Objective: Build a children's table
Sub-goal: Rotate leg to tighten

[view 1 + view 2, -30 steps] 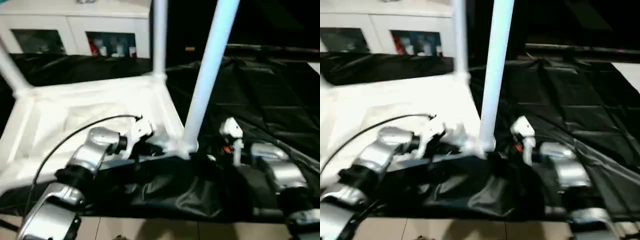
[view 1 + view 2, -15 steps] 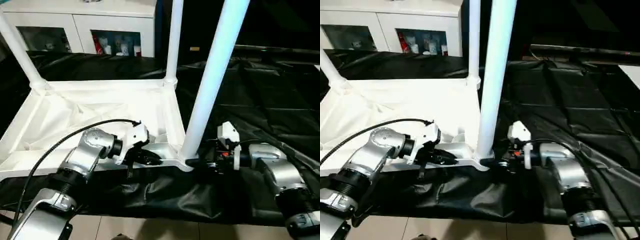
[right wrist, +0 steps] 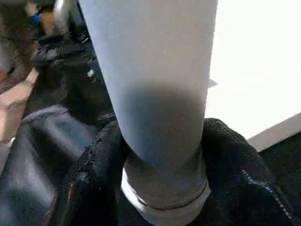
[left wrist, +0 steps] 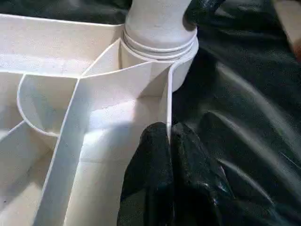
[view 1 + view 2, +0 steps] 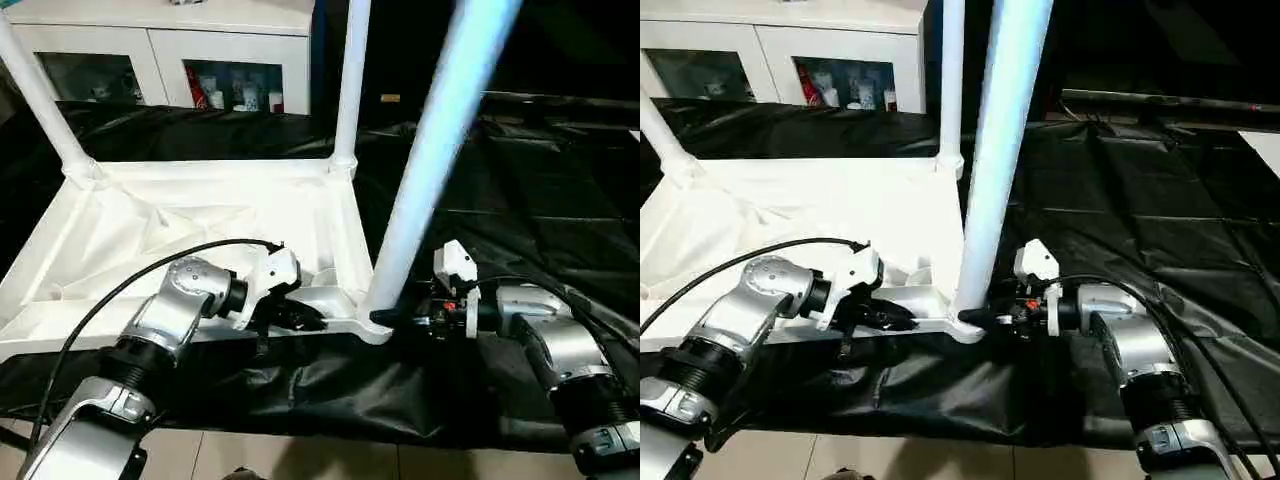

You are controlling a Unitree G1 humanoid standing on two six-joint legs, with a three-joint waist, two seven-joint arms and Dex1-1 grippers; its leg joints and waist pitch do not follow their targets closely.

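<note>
While the children's table [image 5: 200, 225] lies upside down on a black sheet [image 5: 520, 190], its ribbed, rimmed underside faces up and three legs are visible standing in corner sockets. One leg [image 5: 40, 105] rises at the far left corner, one leg [image 5: 350, 80] at the far right corner, and the nearest leg [image 5: 435, 160] at the near right corner, where it leans slightly to the right toward its top.

Left gripper [image 5: 300, 318]: positioned at the near rim of the table top, just left of the near right corner. In the left wrist view its two black fingers [image 4: 155, 188] are pressed together on the thin rim wall [image 4: 168, 101] of the table, one finger inside the rim and one outside. The jaws are clamped on that rim.

Right gripper [image 5: 400, 316]: positioned level, pointing left at the base of the nearest leg. In the right wrist view its black fingers [image 3: 89, 188] stand on either side of the leg base [image 3: 164, 188], just above the socket collar. The fingers flank the leg closely; whether they press on it cannot be told.

A black cable [image 5: 130, 285] runs from the left wrist back along the silver left forearm [image 5: 165, 320]. The silver right forearm [image 5: 560, 350] extends over the sheet on the right.

A white cabinet [image 5: 160, 45] with glass doors stands behind the sheet. Pale floor [image 5: 300, 455] shows at the near edge.
</note>
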